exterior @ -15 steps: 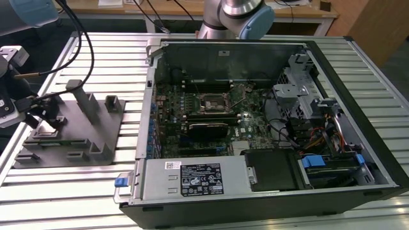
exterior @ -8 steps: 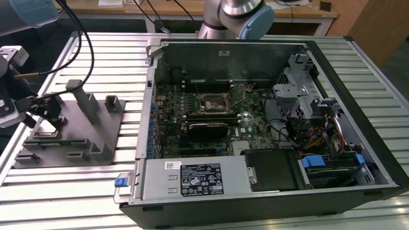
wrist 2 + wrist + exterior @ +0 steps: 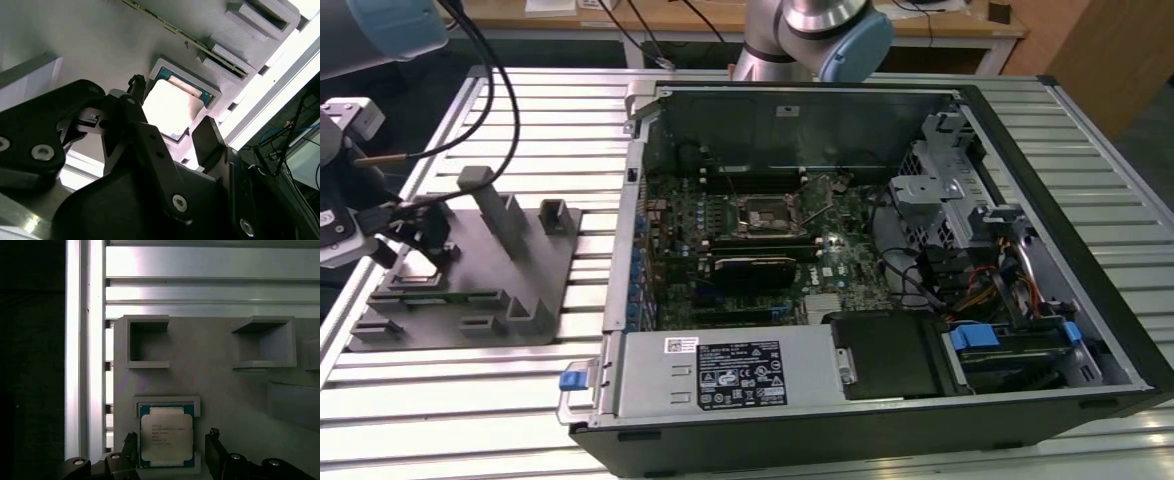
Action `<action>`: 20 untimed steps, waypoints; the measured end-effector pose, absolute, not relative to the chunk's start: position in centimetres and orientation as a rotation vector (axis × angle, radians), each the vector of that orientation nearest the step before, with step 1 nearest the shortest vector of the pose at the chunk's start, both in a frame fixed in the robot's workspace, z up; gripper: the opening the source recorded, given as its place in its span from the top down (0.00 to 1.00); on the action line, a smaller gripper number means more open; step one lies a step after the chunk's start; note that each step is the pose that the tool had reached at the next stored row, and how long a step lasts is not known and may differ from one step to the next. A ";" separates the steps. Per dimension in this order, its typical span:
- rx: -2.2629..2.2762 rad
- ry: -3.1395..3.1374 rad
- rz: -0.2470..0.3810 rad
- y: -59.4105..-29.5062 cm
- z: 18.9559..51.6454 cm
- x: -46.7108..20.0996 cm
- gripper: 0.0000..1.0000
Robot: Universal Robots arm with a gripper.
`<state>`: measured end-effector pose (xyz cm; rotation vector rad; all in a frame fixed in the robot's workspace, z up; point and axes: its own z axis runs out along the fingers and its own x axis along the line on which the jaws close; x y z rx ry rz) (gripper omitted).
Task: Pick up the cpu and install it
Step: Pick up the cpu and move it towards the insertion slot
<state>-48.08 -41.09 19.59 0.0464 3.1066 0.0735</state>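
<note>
First wrist view: one cpu (image 3: 166, 436), one pincer (image 3: 172, 442).

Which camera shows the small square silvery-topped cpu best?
The first wrist view: the small square silvery-topped cpu lies face-on in its grey plastic tray recess. The second wrist view shows it slanted, glare-washed, partly behind the black gripper. The exterior view gives its tray from afar.

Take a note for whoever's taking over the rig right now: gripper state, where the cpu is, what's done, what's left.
Gripper: open, straddling the cpu, not clamped on it.
The cpu: flat in its recess in the grey tray, at the exterior view's left of the open computer case.
Done: Gripper placed around the cpu.
Left: the pick-up and the install on the motherboard.
</note>
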 end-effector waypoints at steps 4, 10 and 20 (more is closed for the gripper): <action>0.047 3.111 0.071 -41.0 19.4 -47.9 0.35; 0.047 3.115 0.070 -40.9 19.0 -47.9 0.35; 0.046 3.116 0.070 -40.6 18.4 -48.0 0.35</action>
